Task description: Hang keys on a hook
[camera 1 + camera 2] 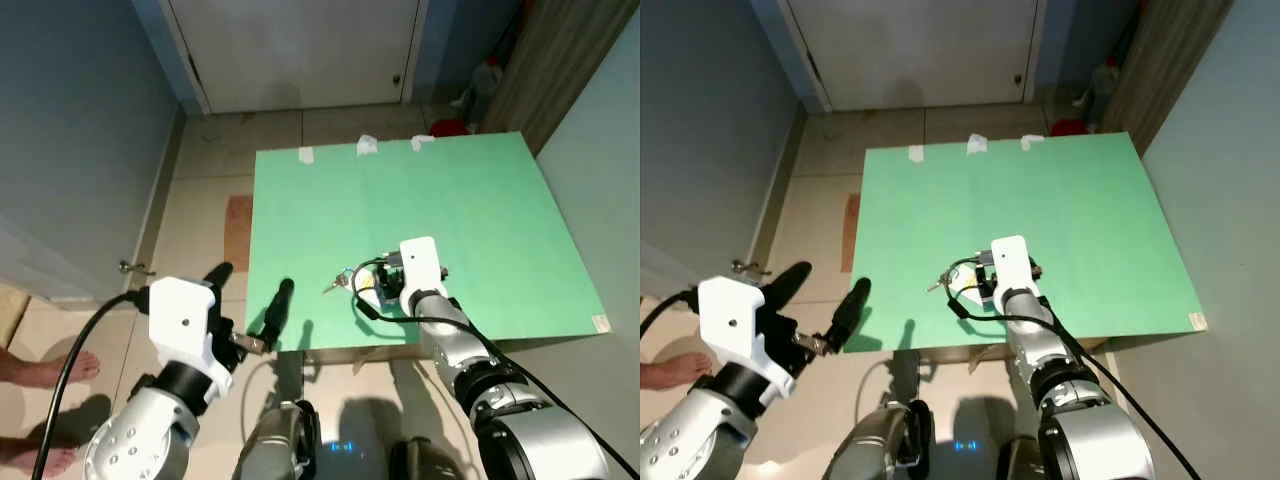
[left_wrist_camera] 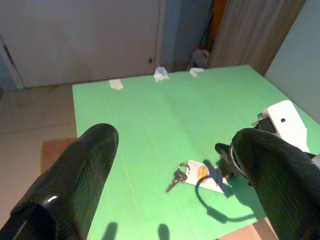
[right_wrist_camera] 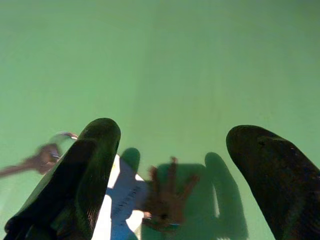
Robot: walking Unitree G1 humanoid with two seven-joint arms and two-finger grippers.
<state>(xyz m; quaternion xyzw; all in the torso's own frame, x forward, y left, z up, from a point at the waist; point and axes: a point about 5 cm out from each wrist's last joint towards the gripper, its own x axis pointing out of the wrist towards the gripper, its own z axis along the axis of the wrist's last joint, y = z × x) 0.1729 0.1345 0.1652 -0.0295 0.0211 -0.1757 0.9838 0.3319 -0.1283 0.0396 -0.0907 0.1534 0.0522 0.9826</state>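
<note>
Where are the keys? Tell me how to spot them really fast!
Find the big green table in the middle of the room. Near its front edge, the right pincer hangs open over a small white tag. The keys lie flat on the table, joined to that tag by a ring: the only metal things on the green.
</note>
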